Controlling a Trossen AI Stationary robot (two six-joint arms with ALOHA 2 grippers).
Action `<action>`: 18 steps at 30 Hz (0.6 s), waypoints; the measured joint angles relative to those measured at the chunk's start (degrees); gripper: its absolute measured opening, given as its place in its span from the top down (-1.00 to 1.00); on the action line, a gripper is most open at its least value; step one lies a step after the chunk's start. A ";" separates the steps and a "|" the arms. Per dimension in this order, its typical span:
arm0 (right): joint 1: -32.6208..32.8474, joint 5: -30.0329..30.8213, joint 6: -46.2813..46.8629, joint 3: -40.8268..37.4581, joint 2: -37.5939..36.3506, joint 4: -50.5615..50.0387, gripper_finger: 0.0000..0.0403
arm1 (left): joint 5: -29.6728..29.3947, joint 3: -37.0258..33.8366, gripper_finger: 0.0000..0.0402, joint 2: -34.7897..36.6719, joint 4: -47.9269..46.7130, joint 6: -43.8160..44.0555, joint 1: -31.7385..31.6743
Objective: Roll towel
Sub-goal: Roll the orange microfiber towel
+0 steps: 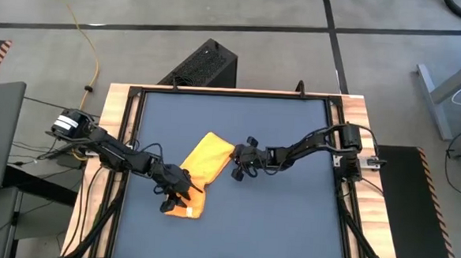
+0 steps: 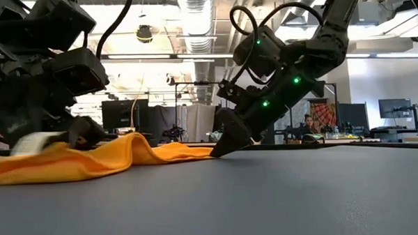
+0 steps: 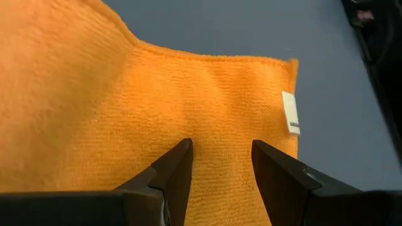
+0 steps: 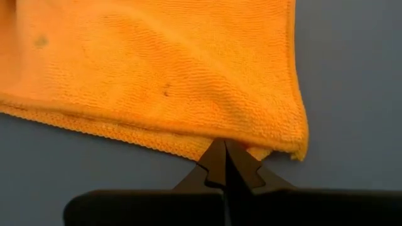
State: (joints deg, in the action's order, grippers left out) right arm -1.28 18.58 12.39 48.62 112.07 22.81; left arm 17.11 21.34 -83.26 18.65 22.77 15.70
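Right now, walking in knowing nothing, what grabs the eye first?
A bright yellow towel lies rumpled on the dark blue table, left of its middle. The right gripper is shut, pinching the towel's edge, while the left gripper sits open over the end with the white tag.

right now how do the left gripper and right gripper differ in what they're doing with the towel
The left gripper has its fingers apart over the tag end of the towel; the right gripper is shut, its tips at the towel's opposite edge. In the high view the left gripper sits at the near-left end, the right gripper at the far-right end. Both are down at the cloth on the table.
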 joint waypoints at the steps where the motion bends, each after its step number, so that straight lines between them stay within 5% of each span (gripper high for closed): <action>1: 0.00 0.38 0.17 0.00 -0.04 -0.02 0.92 | 0.78 0.00 0.23 0.00 -0.30 0.23 0.01; 18: -1.22 4.07 1.28 -0.21 -1.48 -3.28 0.90 | 8.10 0.00 0.23 0.00 -6.26 2.36 -0.01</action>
State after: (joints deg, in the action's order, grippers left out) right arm -2.49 22.65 13.67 48.41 110.59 19.53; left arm 25.21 21.34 -83.26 12.38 25.12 15.68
